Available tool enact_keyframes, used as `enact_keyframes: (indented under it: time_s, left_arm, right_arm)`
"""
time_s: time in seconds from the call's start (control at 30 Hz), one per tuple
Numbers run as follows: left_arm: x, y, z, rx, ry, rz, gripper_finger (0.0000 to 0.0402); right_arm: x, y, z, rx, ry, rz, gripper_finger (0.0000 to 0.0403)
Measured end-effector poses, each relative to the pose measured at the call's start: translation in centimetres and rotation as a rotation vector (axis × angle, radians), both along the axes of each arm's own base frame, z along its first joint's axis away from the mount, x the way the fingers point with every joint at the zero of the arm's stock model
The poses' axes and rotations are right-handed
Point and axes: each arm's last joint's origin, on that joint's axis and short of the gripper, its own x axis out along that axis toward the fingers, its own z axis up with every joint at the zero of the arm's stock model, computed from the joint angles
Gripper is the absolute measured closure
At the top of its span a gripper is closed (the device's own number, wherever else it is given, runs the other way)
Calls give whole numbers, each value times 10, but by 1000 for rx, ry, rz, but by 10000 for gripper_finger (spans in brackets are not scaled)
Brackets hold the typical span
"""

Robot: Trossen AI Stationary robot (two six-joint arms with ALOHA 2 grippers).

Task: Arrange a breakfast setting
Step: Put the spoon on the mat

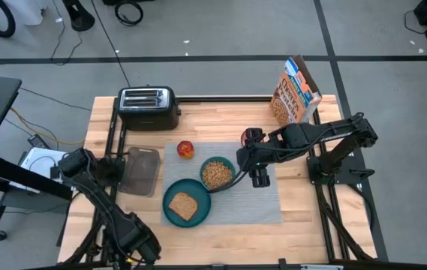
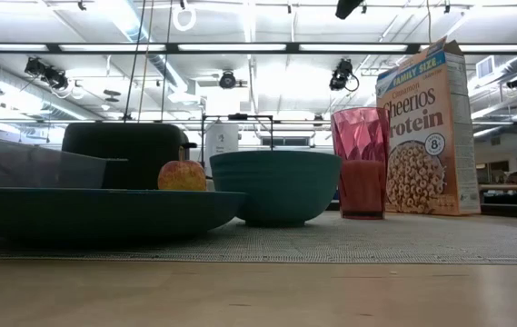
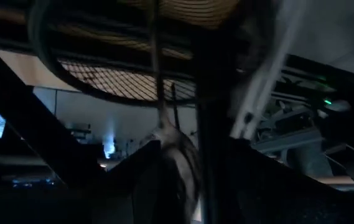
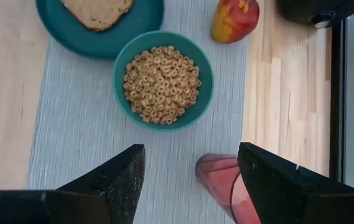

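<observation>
Spread wide, my right hand [image 4: 189, 180] hovers over the cup [image 4: 223, 183]; I'd lift straight, probably sparing the bowl [image 4: 163, 79].

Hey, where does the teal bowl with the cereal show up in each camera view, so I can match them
High view: the teal bowl sits mid-table on the placemat, just left of the right gripper.
Low view: bowl at centre, left of the pink cup.
Left wrist view: not in it.
Right wrist view: bowl at centre, beyond the open fingers.
Shared landmark: the red-orange fruit beside the bowl.
</observation>
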Motion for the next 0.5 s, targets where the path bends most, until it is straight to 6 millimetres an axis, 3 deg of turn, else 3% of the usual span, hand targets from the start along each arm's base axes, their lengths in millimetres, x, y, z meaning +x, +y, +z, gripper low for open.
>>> enact_keyframes:
  time_s: [0.2,0.5]
  left_arm:
    - [-13,3,-20,36,53,-2,211]
    - [-12,1,-25,25,10,-3,217]
  right_arm:
    - [-2,0,-1,2,20,3,141]
    - [-2,-1,-1,-3,30,10,141]
